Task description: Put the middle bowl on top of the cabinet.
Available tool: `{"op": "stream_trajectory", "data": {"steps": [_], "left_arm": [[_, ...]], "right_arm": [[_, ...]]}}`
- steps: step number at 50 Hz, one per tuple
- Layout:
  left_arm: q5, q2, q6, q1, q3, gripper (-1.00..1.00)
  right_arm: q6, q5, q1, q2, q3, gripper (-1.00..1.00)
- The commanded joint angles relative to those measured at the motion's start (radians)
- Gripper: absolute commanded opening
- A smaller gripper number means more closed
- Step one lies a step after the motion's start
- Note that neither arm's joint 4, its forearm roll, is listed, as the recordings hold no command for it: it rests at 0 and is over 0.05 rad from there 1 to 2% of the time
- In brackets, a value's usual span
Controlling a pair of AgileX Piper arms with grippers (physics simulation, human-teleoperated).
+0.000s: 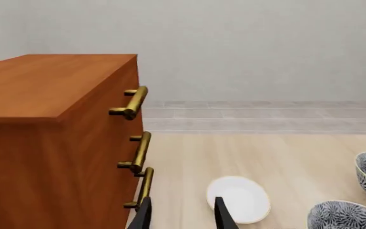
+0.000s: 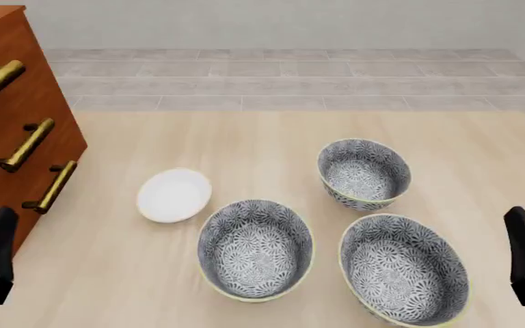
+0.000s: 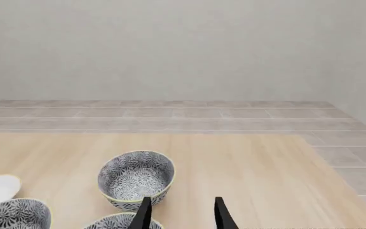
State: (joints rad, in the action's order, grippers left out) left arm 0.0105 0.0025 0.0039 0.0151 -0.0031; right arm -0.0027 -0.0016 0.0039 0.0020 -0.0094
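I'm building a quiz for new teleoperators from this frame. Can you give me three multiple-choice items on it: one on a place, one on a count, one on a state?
1. Where does the white plate lie in the front view?
A. Between the cabinet and the bowls
B. On top of the cabinet
C. Inside a bowl

2. How many patterned bowls are on the table?
A. Two
B. Three
C. Four

3. What state is the left gripper in?
A. Shut on a bowl
B. Shut on a handle
C. Open, holding nothing

Answers:
1. A: the plate sits on the table, right of the cabinet and left of the bowls.
2. B: the front view shows three, the middle bowl among them.
3. C: the left wrist view shows its fingers apart with nothing between them.
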Motion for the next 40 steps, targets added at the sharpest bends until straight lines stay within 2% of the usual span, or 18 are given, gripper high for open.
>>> {"op": "stream_trajectory", "data": {"steps": [1, 15, 21, 22, 24, 29, 30, 33, 40], "left_arm": [[-0.007, 0.004, 0.011, -0.015, -0.009, 1.00], [-0.046, 0.017, 0.014, -0.031, -0.036, 1.00], [0.048, 0.227, -0.007, -0.072, -0.056, 1.00], [0.037, 0.225, -0.009, -0.078, -0.063, 1.00], [0.065, 0.305, 0.011, -0.074, -0.072, 1.00], [0.048, 0.401, 0.003, -0.138, -0.119, 1.00], [0.049, 0.416, 0.020, -0.134, -0.125, 1.00], [0.068, 0.524, 0.014, -0.163, -0.147, 1.00], [0.034, 0.640, 0.035, -0.191, -0.208, 1.00]], "right_arm": [[0.000, -0.006, -0.012, 0.007, 0.003, 1.00], [-0.018, 0.002, -0.021, -0.001, -0.003, 1.00], [-0.021, 0.004, -0.027, -0.001, -0.004, 1.00], [-0.022, 0.005, -0.028, -0.001, -0.004, 1.00], [-0.021, 0.006, -0.028, -0.001, -0.002, 1.00], [-0.019, 0.007, -0.030, -0.001, 0.000, 1.00], [-0.019, 0.008, -0.032, -0.001, -0.001, 1.00], [-0.017, 0.010, -0.036, 0.000, -0.003, 1.00], [-0.011, 0.015, -0.041, 0.002, 0.000, 1.00]]}}
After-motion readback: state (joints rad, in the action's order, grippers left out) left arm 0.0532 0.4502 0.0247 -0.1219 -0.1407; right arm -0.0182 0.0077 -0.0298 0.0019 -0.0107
